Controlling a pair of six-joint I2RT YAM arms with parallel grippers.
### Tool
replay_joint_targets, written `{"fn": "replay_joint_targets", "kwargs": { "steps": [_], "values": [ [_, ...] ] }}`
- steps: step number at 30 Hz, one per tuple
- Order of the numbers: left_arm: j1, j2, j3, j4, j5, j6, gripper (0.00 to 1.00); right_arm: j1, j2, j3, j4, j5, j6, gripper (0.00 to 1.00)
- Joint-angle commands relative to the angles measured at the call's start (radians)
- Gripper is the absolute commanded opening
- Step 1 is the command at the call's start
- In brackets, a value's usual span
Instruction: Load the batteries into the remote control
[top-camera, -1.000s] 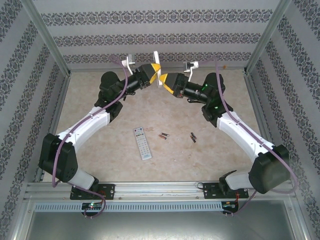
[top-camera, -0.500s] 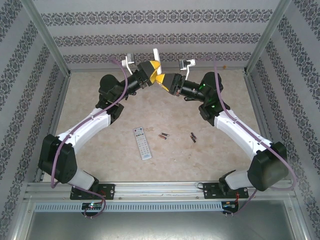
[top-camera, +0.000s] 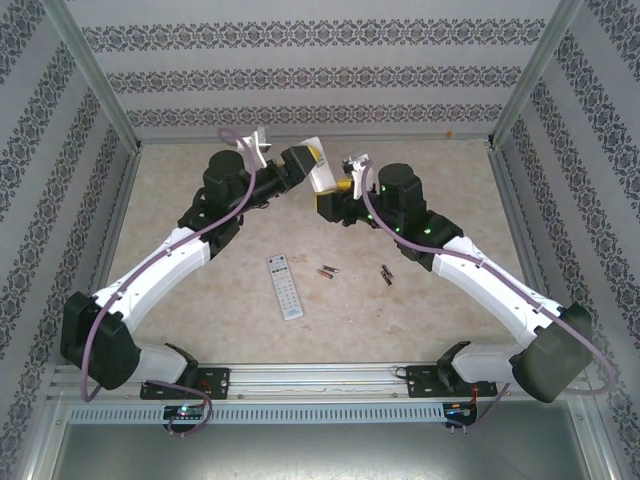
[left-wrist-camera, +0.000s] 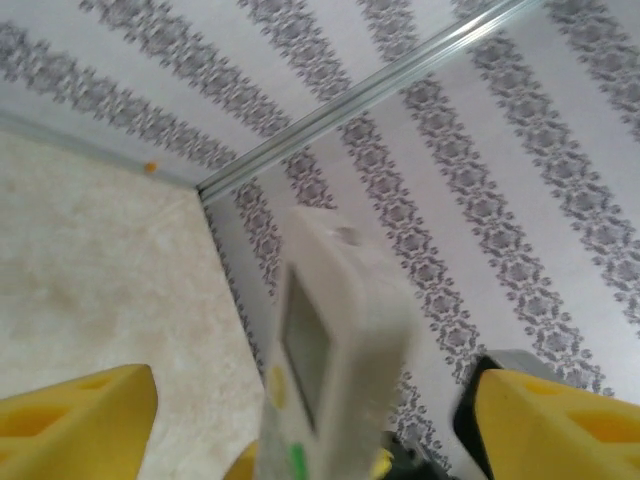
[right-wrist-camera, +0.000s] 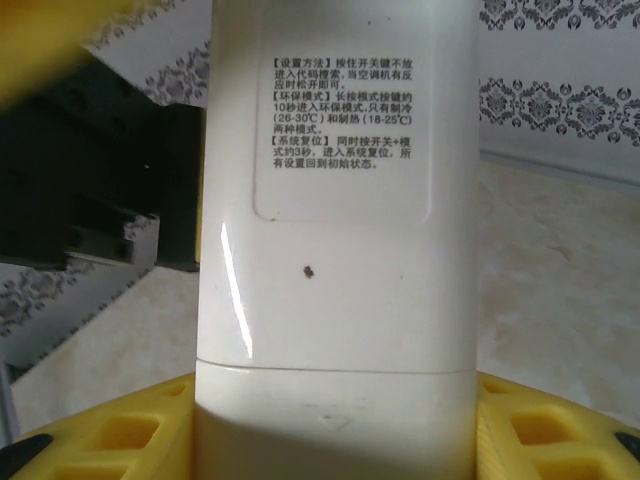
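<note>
My right fingers (right-wrist-camera: 100, 440) are clamped on one end of the remote (right-wrist-camera: 335, 250) and hold it up in the air over the far middle of the desk (top-camera: 240, 310). My left fingers (left-wrist-camera: 70, 425) are wide apart on both sides of its other end and do not touch it. I think I am getting the remote ready, because the lid on its back looks shut. The batteries (top-camera: 327, 270) lie in two little pairs near the middle of the desk, beside the other remote (top-camera: 284, 287). Next, I guess my left fingers must close softly on the remote so the lid can slide off.
</note>
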Motion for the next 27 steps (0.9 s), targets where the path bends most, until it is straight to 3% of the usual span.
{"fn": "replay_joint_targets", "kwargs": {
  "steps": [1, 4, 6, 8, 11, 13, 15, 17, 21, 24, 27],
  "values": [
    [-0.012, -0.002, -0.008, -0.002, 0.023, -0.004, 0.6, 0.023, 0.005, -0.011, -0.001, 0.039, -0.072, 0.45],
    [-0.012, 0.002, -0.016, 0.025, 0.048, 0.005, 0.34, 0.026, 0.015, -0.01, -0.015, 0.031, -0.059, 0.46],
    [-0.012, 0.007, -0.025, 0.054, 0.07, 0.025, 0.23, 0.026, 0.018, -0.005, -0.018, 0.015, -0.041, 0.48],
    [-0.013, 0.005, -0.044, 0.096, 0.078, 0.063, 0.16, 0.021, 0.011, 0.024, -0.037, 0.021, 0.038, 0.62],
    [-0.007, -0.026, -0.068, 0.134, 0.031, 0.219, 0.1, -0.026, -0.009, 0.099, -0.145, 0.056, 0.299, 0.86],
    [-0.008, -0.047, -0.077, 0.138, -0.043, 0.361, 0.05, -0.075, -0.044, 0.067, -0.119, 0.03, 0.526, 0.93],
    [-0.007, -0.047, -0.094, 0.206, -0.068, 0.424, 0.03, -0.091, -0.074, -0.024, 0.033, 0.013, 0.727, 0.96],
    [-0.008, -0.033, -0.103, 0.298, -0.048, 0.415, 0.02, -0.091, -0.07, -0.053, 0.075, 0.001, 0.847, 0.98],
    [-0.007, 0.012, -0.114, 0.436, 0.004, 0.316, 0.01, -0.092, -0.028, -0.061, 0.109, -0.027, 0.921, 0.96],
    [-0.009, 0.032, -0.119, 0.479, 0.002, 0.257, 0.01, -0.094, 0.011, -0.089, 0.249, -0.082, 0.986, 0.86],
    [-0.009, 0.041, -0.138, 0.527, -0.021, 0.197, 0.01, -0.096, 0.048, -0.078, 0.297, -0.116, 1.007, 0.68]
  ]
}}
